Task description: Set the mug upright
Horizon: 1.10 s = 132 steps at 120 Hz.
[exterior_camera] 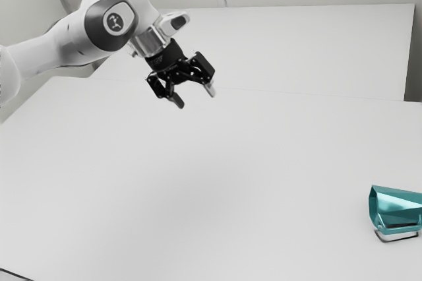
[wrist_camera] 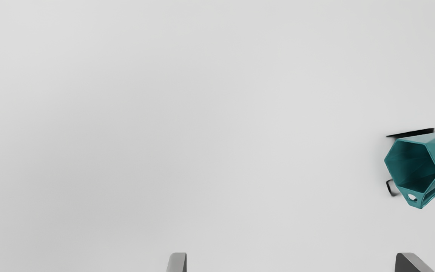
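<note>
Lying on its side, teal mug (exterior_camera: pixel 401 203) on table (exterior_camera: pixel 198 182), toward four o'clock in the exterior view and partly cut off by the frame edge. Not upright. In that same view, well apart from gripper (exterior_camera: pixel 193 95), out toward four o'clock from it. Mouth (wrist_camera: pixel 414 166) turned roughly to nine o'clock in the exterior view, and facing the camera on the hand in the wrist view.

Note six-sided rim, crisp corners, thin wall. Body built of flat facets, long and angular, pale and glossy where lit, deep green-blue inside. Handle (wrist_camera: pixel 417 203) toward six o'clock from the body in the exterior view: slim, straight-edged, pierced by a small rounded hole near the rim.

Beside the mug, see black strip (wrist_camera: pixel 412 133) and thin dark outline (wrist_camera: pixel 391 194); cannot tell whether shadow or solid.

Read end effector as open: fingers (wrist_camera: pixel 178 262) spread wide, grey and blunt-ended, held above the table. Black angular linkage behind them, silvery collar higher up. Arm (exterior_camera: pixel 66 40) smooth white with dark round joint cap, entering between nine and ten o'clock. Table matte, off-white, softly shaded. Beyond it, toward twelve o'clock, pale flat panel (exterior_camera: pixel 297 43) with straight edges.
</note>
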Available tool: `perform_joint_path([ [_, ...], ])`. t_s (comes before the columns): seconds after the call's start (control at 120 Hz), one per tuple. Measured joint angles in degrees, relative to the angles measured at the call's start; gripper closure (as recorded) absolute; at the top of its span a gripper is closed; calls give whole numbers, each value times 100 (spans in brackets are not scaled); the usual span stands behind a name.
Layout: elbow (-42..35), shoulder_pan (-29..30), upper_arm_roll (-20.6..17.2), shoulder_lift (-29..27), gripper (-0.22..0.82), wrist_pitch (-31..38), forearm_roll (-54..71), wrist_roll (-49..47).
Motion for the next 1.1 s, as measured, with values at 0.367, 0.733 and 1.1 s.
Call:
perform_joint_path([
  [0.367, -890, -234, -937, 404, 0, 2079, -1991, 422],
  [0.733, -1052, -265, -1926, 1242, 0, 3286, -3395, 1079],
  [1.1, -764, -1051, -2030, 2219, 0, 4012, -5311, 2002],
])
